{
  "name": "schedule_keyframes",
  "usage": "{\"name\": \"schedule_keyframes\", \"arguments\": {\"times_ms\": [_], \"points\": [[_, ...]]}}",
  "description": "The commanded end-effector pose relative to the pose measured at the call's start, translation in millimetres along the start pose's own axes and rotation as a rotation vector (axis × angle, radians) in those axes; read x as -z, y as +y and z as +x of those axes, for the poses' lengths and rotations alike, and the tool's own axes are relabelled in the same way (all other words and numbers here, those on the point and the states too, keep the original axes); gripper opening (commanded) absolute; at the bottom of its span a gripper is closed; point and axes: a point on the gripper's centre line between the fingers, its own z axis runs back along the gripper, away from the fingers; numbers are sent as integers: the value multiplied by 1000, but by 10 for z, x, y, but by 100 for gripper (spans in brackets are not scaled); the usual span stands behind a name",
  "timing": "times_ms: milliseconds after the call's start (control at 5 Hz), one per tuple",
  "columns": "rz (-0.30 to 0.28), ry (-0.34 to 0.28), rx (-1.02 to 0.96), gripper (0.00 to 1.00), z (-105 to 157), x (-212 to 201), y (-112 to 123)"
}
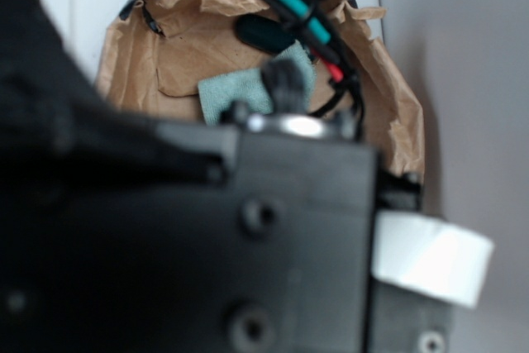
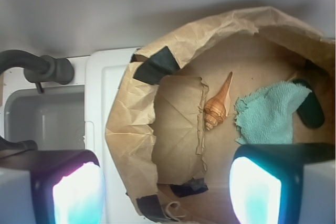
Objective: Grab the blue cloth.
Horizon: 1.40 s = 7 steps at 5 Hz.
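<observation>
Wrist: blue cloth flat, roughly square.

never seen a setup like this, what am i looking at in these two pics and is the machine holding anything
This is a small robot arm with a two-fingered end effector. The exterior picture is taken from above the arm, whose black body fills most of the frame. The wrist picture comes from a camera on the arm itself, looking down past its two fingers, the pale glowing blocks at the bottom.

Below is an open bag of crumpled brown paper. On the paper lie the blue cloth, a tan spiral seashell and a dark oblong object touching the cloth's edge.

The fingers stand apart with nothing between them, so nothing is held yet.
</observation>
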Motion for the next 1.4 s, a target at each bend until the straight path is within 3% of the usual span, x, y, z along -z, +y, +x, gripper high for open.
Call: {"name": "schedule_keyframes", "arguments": {"times_ms": [0, 200, 400, 800, 1000, 1200], "points": [[-12, -64, 0, 100, 63, -184, -14], [-42, -79, 6, 100, 186, 44, 239], [-28, -51, -4, 100, 283, 197, 505], [41, 0, 70, 100, 139, 437, 885], [70, -27, 115, 100, -17, 744, 1029], [82, -31, 100, 100, 10, 947, 1109]]}}
